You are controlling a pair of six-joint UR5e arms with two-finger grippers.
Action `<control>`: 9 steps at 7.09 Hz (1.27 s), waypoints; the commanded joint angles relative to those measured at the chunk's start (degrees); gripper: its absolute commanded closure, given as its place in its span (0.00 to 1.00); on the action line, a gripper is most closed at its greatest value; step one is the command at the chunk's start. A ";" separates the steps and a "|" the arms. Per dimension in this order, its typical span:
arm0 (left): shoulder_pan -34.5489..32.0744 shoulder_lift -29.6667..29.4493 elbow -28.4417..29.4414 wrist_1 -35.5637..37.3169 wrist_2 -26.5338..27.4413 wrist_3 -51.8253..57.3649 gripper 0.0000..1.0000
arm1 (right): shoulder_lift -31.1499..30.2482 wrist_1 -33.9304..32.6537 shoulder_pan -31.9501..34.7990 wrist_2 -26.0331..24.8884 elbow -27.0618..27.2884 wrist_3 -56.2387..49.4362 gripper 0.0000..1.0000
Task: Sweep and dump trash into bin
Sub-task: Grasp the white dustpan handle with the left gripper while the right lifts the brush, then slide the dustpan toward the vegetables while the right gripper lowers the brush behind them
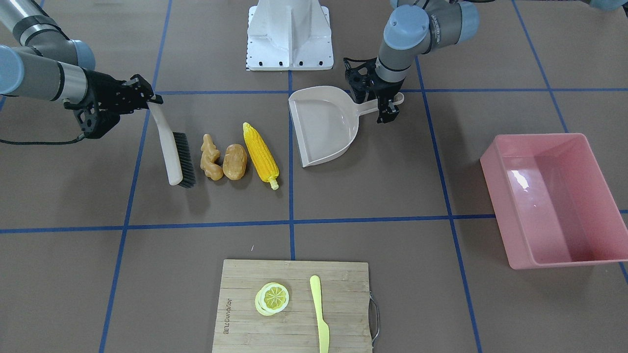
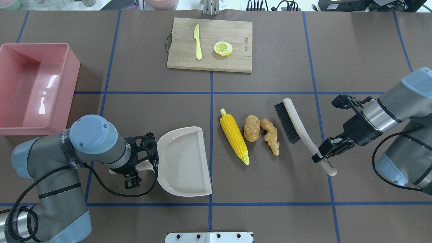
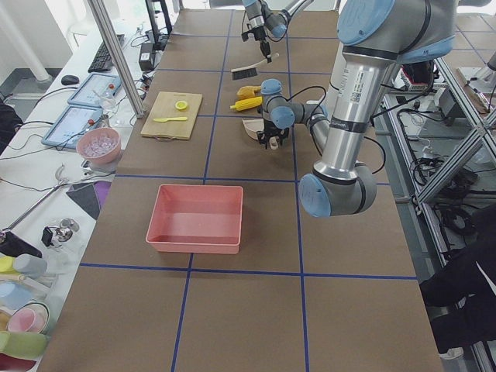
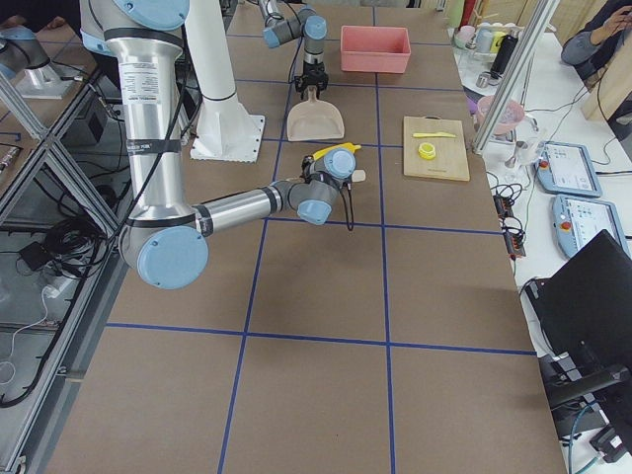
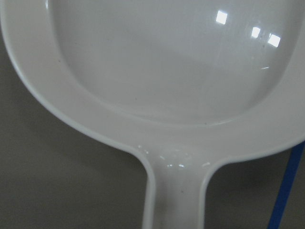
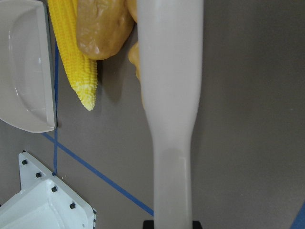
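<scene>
The trash lies in a row mid-table: a yellow corn cob (image 2: 234, 138) (image 1: 261, 154), a brown potato (image 2: 252, 128) (image 1: 235, 161) and a tan ginger root (image 2: 271, 136) (image 1: 211, 158). My left gripper (image 2: 138, 165) (image 1: 387, 105) is closing on the handle of a beige dustpan (image 2: 182, 162) (image 1: 324, 122) that rests on the table, its open edge facing the corn. My right gripper (image 2: 324, 153) (image 1: 147, 98) is shut on the handle of a brush (image 2: 292, 119) (image 1: 171, 152), whose bristles stand just beside the ginger, on the side away from the dustpan. The pink bin (image 2: 69, 67) (image 1: 490, 162) is empty, at the far left.
A wooden cutting board (image 2: 209, 60) (image 1: 343, 294) at the far table edge holds a pale yellow knife (image 2: 197, 42) and a lemon slice (image 2: 223, 48). The white robot base (image 1: 289, 34) stands at the near edge. Blue tape lines cross the brown table.
</scene>
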 commanded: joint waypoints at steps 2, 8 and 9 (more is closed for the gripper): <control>-0.04 -0.10 -2.51 -0.73 -0.41 0.09 1.00 | 1.11 -0.02 -2.99 -3.70 -0.73 0.94 1.00; -4.26 -9.05 2.37 12.02 -1.82 5.72 1.00 | 1.02 -0.02 -3.08 -5.20 -0.47 7.60 1.00; -4.86 -11.42 4.92 12.02 -1.90 5.72 1.00 | 1.11 0.42 -3.69 -5.20 -0.64 8.23 1.00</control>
